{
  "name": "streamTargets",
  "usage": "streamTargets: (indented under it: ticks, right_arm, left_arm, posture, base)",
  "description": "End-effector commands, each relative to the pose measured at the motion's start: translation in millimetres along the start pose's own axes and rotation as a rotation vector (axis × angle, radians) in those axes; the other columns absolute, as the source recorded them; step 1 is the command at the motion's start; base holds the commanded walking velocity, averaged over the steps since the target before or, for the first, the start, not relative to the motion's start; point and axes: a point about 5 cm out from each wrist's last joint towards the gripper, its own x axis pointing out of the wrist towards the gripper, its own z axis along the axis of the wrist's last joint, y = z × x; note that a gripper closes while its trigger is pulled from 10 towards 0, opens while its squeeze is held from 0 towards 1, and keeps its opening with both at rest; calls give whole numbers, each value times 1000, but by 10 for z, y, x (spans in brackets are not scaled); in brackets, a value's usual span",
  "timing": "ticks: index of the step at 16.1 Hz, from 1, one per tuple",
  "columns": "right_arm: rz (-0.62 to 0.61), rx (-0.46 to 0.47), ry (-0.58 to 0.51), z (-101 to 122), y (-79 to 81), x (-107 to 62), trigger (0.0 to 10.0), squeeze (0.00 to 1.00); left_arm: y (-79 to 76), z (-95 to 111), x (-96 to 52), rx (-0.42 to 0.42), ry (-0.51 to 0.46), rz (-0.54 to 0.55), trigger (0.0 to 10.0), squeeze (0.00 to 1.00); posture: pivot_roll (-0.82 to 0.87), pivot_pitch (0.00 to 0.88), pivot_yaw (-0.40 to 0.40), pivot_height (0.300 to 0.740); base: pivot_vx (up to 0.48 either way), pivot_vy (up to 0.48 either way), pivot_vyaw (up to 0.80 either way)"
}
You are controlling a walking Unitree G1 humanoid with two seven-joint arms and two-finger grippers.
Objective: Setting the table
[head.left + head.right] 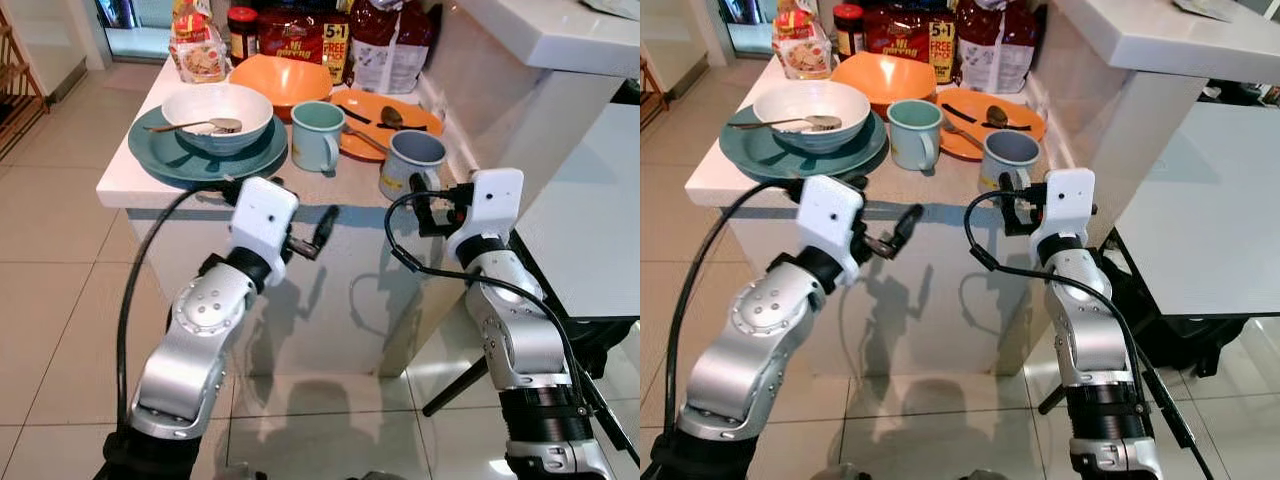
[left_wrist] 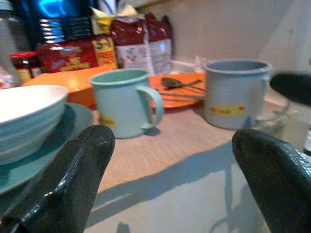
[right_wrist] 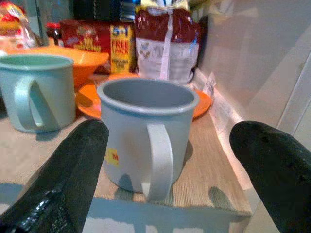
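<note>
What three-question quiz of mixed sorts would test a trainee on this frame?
1. True or false: the right hand is shut on the grey enamel mug.
2. Which item holds a spoon? A) white ceramic bowl B) mint-green mug C) orange plastic bowl
3. Fill in: the white ceramic bowl sits on a teal ____.

Key:
1. False; its fingers are spread open before the mug.
2. A
3. plate

White counter [image 1: 125, 180], teal plate [image 1: 165, 160], green mug [image 1: 317, 136], grey mug [image 1: 410, 163], orange plate [image 1: 415, 115], orange bowl [image 1: 285, 80], food packets [image 1: 300, 35]
</note>
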Motion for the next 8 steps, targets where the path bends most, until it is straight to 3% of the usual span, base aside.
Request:
streamTargets:
  ticks: [1, 8]
  right_arm:
    - [-23, -17, 12, -47, -87, 36, 10000, 0]
    - [-7, -3, 47, -137, -80, 345, 10000, 0]
  left_arm:
    - [-17, 29, 10, -9, -19, -3, 10000, 0]
    - [-157, 36, -15, -43, -4, -146, 10000, 0]
  posture:
    - [45, 42, -83, 740]
    - [55, 45, -72, 740]
  base:
    - [0, 0, 0]
    - [0, 0, 0]
